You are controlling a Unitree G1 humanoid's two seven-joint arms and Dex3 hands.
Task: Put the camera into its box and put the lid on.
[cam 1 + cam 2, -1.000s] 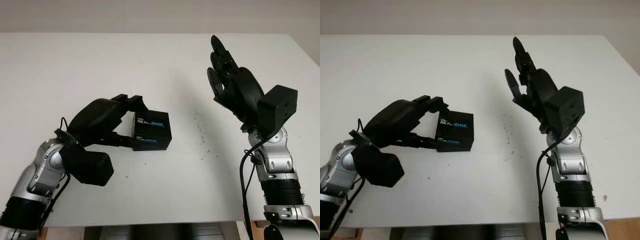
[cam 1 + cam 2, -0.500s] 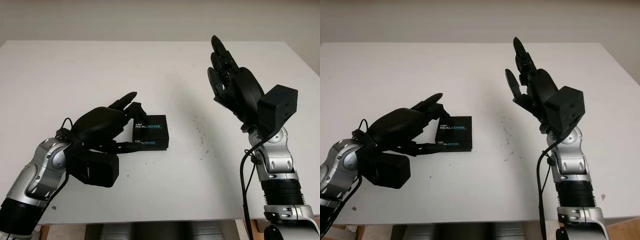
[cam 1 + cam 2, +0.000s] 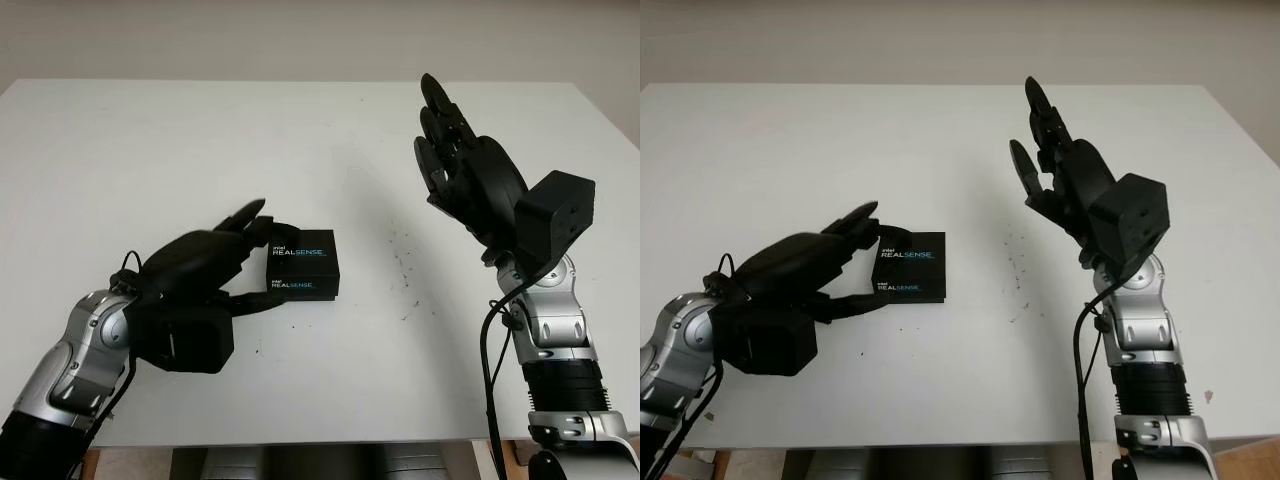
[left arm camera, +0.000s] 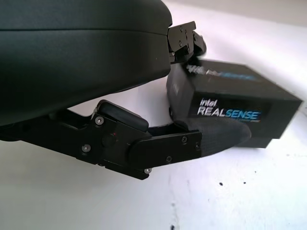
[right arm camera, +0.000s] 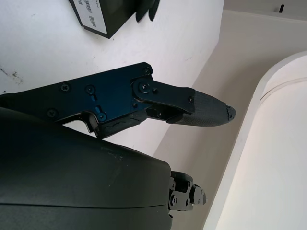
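Observation:
The black RealSense box (image 3: 303,265) lies flat on the white table (image 3: 140,140) with its lid on; the camera itself is hidden. My left hand (image 3: 266,250) sits at the box's left side, open. Its upper fingers (image 3: 247,217) stretch out past the box's far left corner, and its thumb (image 4: 216,136) runs along the box's near face, touching or nearly touching it. The box (image 4: 240,96) is close up in the left wrist view. My right hand (image 3: 433,125) is held up above the table to the right, open and holding nothing, well away from the box (image 5: 98,17).
Small dark specks (image 3: 405,265) mark the table to the right of the box. The table's front edge (image 3: 350,440) runs close to both forearms, and a pale wall rises behind the far edge.
A second ago my left hand was closed on the tilted box. It has since opened, the box now lies flat, and the hand has drawn back slightly. The right hand has stayed put.

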